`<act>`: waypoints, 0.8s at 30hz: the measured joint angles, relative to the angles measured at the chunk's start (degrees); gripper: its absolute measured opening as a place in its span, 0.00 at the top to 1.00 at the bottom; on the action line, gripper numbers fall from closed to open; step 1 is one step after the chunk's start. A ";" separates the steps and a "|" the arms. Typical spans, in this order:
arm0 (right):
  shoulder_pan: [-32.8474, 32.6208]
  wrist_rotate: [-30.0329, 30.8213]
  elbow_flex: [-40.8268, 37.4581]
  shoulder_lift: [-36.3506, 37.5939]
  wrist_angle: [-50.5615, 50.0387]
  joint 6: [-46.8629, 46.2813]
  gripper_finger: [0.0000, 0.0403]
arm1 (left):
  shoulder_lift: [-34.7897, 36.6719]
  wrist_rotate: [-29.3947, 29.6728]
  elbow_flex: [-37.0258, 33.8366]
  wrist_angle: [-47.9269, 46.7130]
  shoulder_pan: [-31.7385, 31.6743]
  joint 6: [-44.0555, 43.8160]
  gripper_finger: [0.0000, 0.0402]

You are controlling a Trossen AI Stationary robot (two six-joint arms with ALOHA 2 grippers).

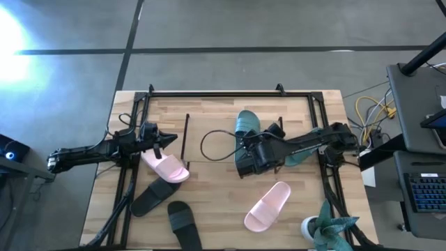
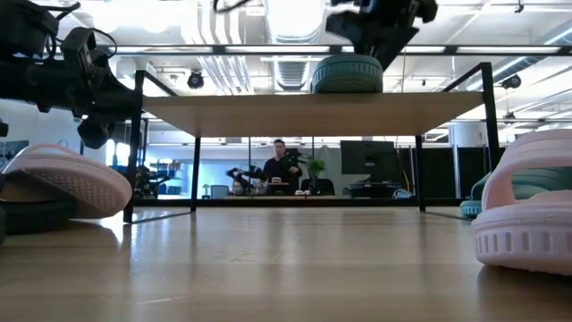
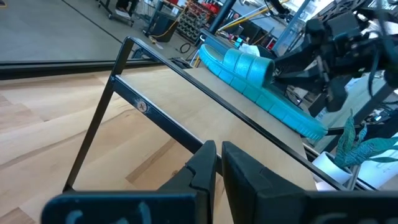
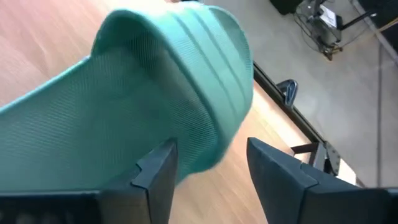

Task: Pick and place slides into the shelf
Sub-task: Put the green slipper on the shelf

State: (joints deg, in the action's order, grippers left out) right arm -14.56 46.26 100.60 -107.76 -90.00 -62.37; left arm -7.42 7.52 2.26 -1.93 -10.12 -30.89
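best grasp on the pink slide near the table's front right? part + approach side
Take the pink slide by its ribbed strap, coming straight down from above. It lies sole-down and alone on the table, so the arched strap stands proud with room for a finger on each side. The right end effector, open, is probably the closer one.

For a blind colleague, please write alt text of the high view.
From above: the right gripper, open, sits over a teal slide lying on the small shelf. The left gripper, shut, hovers above a pink slide. Another pink slide and two black slides lie on the wooden table.
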 joint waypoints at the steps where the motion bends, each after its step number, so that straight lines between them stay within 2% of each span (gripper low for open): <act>1: -0.29 -0.01 0.00 0.80 -0.04 -0.39 0.54 | 0.00 -0.01 0.00 0.00 0.01 0.00 0.97; 5: -1.41 -2.89 0.02 4.54 -0.02 -0.79 0.54 | -0.04 -0.01 0.00 0.00 0.01 0.02 0.97; 9: -1.29 -14.56 -0.32 8.52 0.02 -5.14 0.54 | 0.01 -0.01 0.00 0.00 -0.01 0.00 0.97; 14: -0.21 -26.03 -4.15 13.26 0.04 -17.96 0.58 | -0.02 -0.01 0.00 0.00 0.01 0.02 0.97; 18: -0.74 -28.89 -10.16 19.32 0.00 -26.88 0.61 | -0.02 0.00 0.00 0.01 0.00 0.00 0.97; 24: -2.16 -32.14 -22.13 33.65 -0.10 -37.39 0.62 | 0.00 0.01 0.00 0.02 0.01 0.00 0.97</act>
State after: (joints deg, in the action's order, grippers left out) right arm -16.71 14.12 78.47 -74.11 -90.09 -99.76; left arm -7.42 7.53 2.26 -1.91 -10.11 -30.89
